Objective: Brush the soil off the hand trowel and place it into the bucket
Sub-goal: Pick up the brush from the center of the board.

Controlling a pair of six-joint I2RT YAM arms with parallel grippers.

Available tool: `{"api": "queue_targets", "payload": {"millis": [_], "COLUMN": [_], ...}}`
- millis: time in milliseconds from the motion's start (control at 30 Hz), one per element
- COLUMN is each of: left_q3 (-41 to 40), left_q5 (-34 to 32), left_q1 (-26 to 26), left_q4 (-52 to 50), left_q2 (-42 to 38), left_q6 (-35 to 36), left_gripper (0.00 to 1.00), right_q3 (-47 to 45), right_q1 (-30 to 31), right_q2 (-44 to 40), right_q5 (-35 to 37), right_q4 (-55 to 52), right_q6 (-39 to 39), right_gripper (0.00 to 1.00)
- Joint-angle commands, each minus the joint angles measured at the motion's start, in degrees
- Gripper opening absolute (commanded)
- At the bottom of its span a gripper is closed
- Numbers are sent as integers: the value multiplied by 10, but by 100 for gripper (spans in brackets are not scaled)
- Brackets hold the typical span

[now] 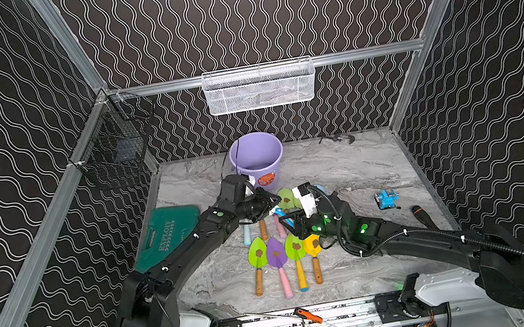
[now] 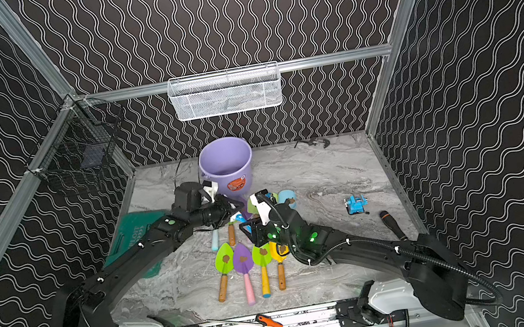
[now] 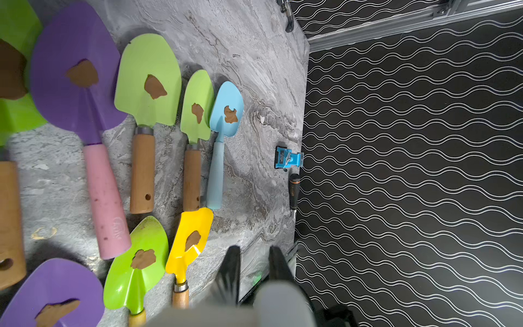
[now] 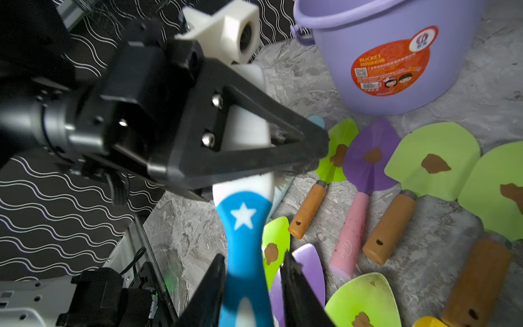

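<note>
- The left gripper [image 4: 317, 150] is pinched on the white head end of a brush [image 4: 243, 218]. It holds the brush over the far row of trowels, just in front of the bucket [image 1: 274, 169].
- The right gripper [image 4: 252, 263] has one jaw on each side of the brush's blue handle, close against it. They do not pinch it yet.
- The bucket stands upright near the back of the table [image 1: 343, 165], with its orange sticker facing the front.
- Four trowels [image 1: 276, 255] lie flat in a near row, side by side, with blades toward the bucket and handles toward the front edge.
- A second row lies between that row and the bucket, partly hidden under both arms in both top views. The left wrist view shows them lying flat and close together.
- Brown soil [image 3: 154, 86] sits as one clump on every blade that shows.
- A green pad [image 1: 168, 234] lies under the left arm.
- A small blue vise [image 1: 387, 199] sits well off to the right of the trowels.
</note>
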Motion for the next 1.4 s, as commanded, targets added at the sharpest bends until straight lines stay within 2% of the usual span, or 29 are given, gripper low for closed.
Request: {"api": "queue_targets", "payload": {"millis": [0, 167, 367, 500, 700, 933, 1367], "left_q3": [-4, -11, -14, -11, -14, -23, -23], "left_q5": [11, 16, 13, 10, 14, 13, 20], "left_q1": [1, 1, 4, 7, 6, 7, 7], "left_q4": [25, 33, 37, 35, 42, 47, 56], "left_q2": [2, 2, -2, -8, -7, -10, -8], "left_q6": [-7, -15, -23, -21, -24, -29, -33], "left_gripper": [0, 0, 0, 0, 0, 0, 0], "right_q3": [-1, 1, 1, -4, -13, -3, -2], "right_q1": [2, 2, 3, 8, 9, 9, 9], "right_q2": [-5, -1, 4, 2, -3, -3, 10], "right_q5": [16, 8, -5, -2, 6, 17, 2], "right_q4": [23, 25, 27, 20, 29, 39, 50], "right_q6": [4, 2, 5, 7, 12, 3, 9], "right_gripper": [30, 28, 33, 33, 29, 28, 25]}}
